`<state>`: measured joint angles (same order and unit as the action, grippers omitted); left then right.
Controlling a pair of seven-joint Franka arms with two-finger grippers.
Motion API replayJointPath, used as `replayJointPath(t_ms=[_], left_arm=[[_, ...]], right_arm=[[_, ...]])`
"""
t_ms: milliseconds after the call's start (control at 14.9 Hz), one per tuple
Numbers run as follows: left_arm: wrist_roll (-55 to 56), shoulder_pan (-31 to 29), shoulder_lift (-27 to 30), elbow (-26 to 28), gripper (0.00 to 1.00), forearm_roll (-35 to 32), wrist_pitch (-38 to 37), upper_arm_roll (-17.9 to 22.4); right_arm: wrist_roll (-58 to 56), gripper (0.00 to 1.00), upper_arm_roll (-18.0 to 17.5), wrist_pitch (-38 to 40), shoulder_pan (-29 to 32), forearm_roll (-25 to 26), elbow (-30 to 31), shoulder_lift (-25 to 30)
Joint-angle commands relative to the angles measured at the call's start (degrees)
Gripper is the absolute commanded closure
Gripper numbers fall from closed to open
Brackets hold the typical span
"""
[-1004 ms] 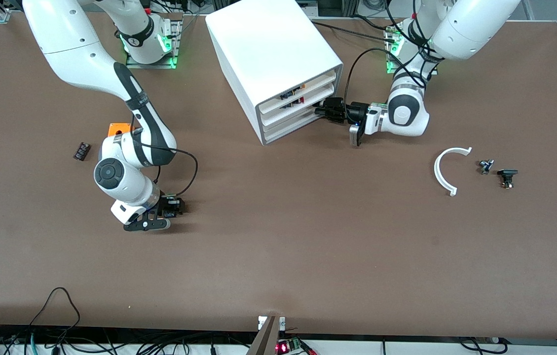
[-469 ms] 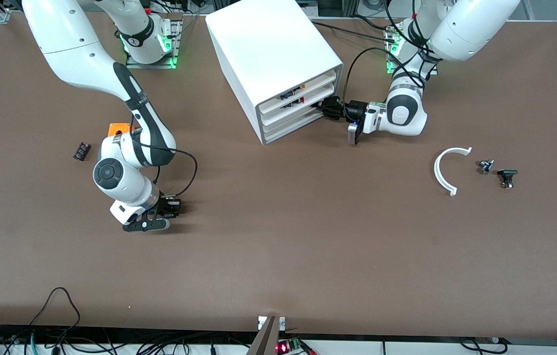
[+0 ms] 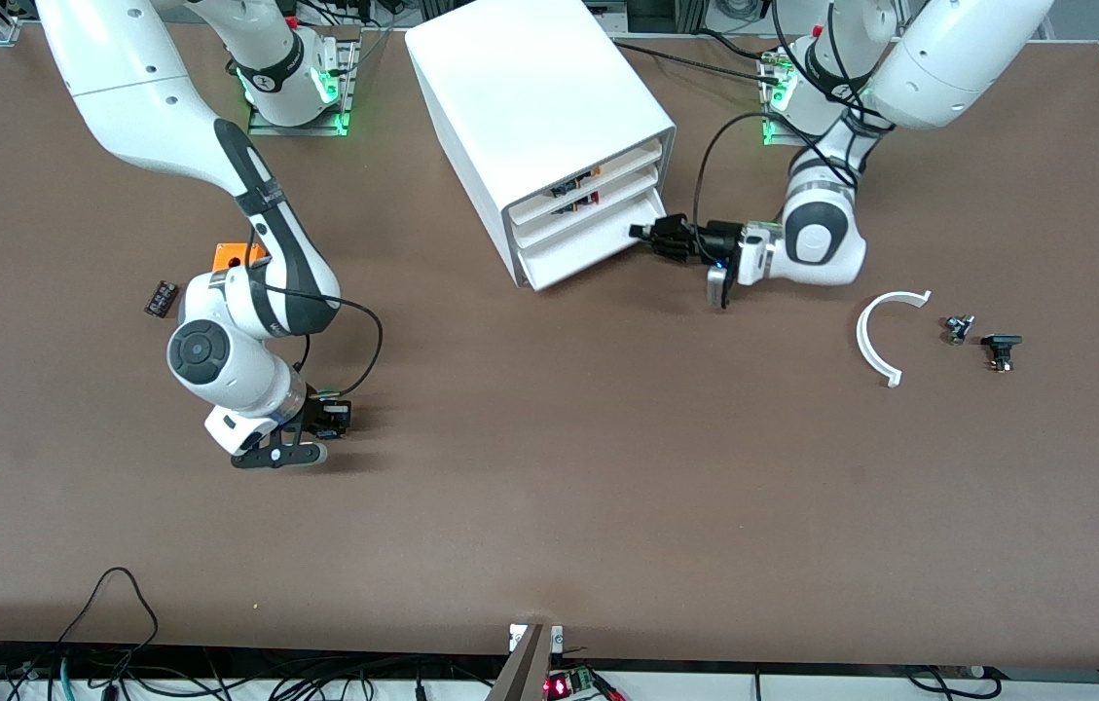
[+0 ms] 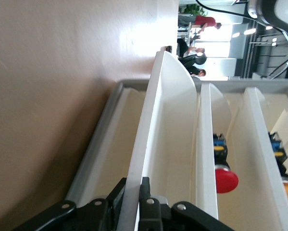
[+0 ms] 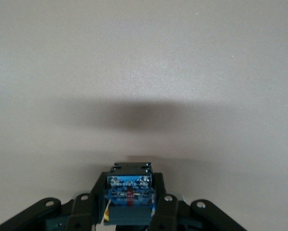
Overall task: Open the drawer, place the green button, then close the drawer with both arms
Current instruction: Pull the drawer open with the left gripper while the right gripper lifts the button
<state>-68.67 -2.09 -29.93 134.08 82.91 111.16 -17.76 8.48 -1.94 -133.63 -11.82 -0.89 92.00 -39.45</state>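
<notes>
The white cabinet (image 3: 530, 97) stands at the table's middle, near the arms' bases. Its lowest drawer (image 3: 588, 251) is pulled out a little. My left gripper (image 3: 643, 235) is shut on the drawer's front wall; the left wrist view shows the white wall (image 4: 148, 144) pinched between my left gripper's (image 4: 132, 192) fingers. My right gripper (image 3: 320, 428) hangs low over bare table toward the right arm's end. It is shut on the button (image 3: 335, 419), whose dark bluish body (image 5: 130, 192) shows in the right wrist view between my right gripper's (image 5: 130, 204) fingers. Its green cap is hidden.
An orange box (image 3: 236, 255) and a small black part (image 3: 160, 297) lie by the right arm. A white curved piece (image 3: 875, 336) and two small dark parts (image 3: 958, 327), (image 3: 1000, 349) lie toward the left arm's end. The upper drawers hold small parts, one red (image 4: 225, 180).
My left gripper has drawn away from the cabinet and the lowest drawer has slid out a little with it. My right gripper with the button has shifted slightly toward the right arm's end.
</notes>
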Motion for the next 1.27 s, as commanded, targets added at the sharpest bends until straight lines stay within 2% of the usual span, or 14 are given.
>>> replayJointPath(t_ms=[0,335,670,737,804,1004,1205], left_arm=[[5.98,-0.54,-0.48,-5.66,1.0,-5.47,0.11,2.38],[10.84,-0.81,-3.82,-13.66,1.0,-11.53,0.11,5.89],[11.27,-1.68,-4.52,-17.27,1.0,-15.22,-0.06,7.21],[12.41,-2.12,-4.35,-17.8,0.42,-16.36,-0.15,7.13],[12.77,-2.47,-4.09,-18.59,0.0,-17.59,-0.33,7.21],[16.53,-3.44,-2.77,-20.7,0.0,-21.19,-1.11,7.22],[27.41,-3.7,-1.02,-25.69,0.0,-29.35,-5.33,7.22]], right_arm=[[4.59,1.0,-0.17,9.76,-0.13,-0.52,-7.16,-0.01],[16.27,1.0,-0.25,19.17,-1.62,-0.51,-13.59,0.34],[33.24,1.0,-0.34,26.3,-5.58,-0.51,-17.89,2.01],[36.31,1.0,-0.34,27.36,-6.36,-0.6,-18.95,2.01],[39.73,1.0,-0.34,28.15,-7.24,-0.6,-19.92,2.01],[53.09,1.0,-0.34,28.33,-10.32,-0.6,-23.34,1.84],[62.24,1.0,-0.34,27.54,-14.18,-0.6,-24.58,1.84]])
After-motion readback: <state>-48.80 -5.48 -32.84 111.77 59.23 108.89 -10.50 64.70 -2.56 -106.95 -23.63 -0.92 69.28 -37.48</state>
